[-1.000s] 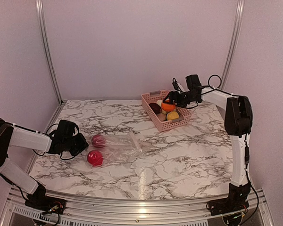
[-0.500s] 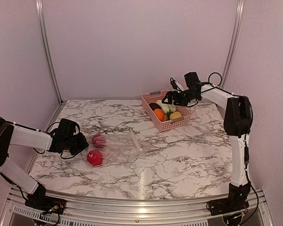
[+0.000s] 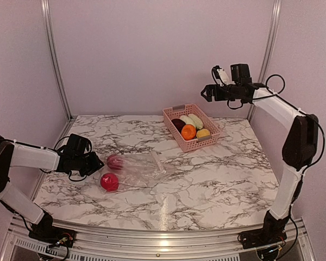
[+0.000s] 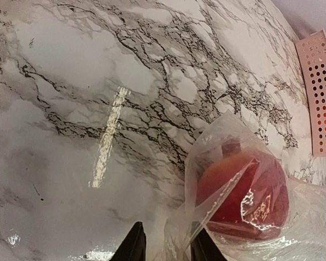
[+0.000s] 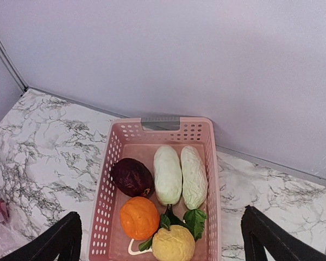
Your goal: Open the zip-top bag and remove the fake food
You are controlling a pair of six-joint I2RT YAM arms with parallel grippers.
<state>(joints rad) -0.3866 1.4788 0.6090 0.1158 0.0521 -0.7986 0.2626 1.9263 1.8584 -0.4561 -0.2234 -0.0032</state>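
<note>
Bag lies flat on table, front-left, well apart from basket. Two red fruits sit at its left end; the left wrist view shows one inside the film. Left gripper is low at that end, fingers close together with the bag edge between them; cannot tell whether they pinch it. Right gripper hangs above the basket, fingers wide apart, empty. Basket holds dark red, orange, yellow and two pale pieces.
</note>
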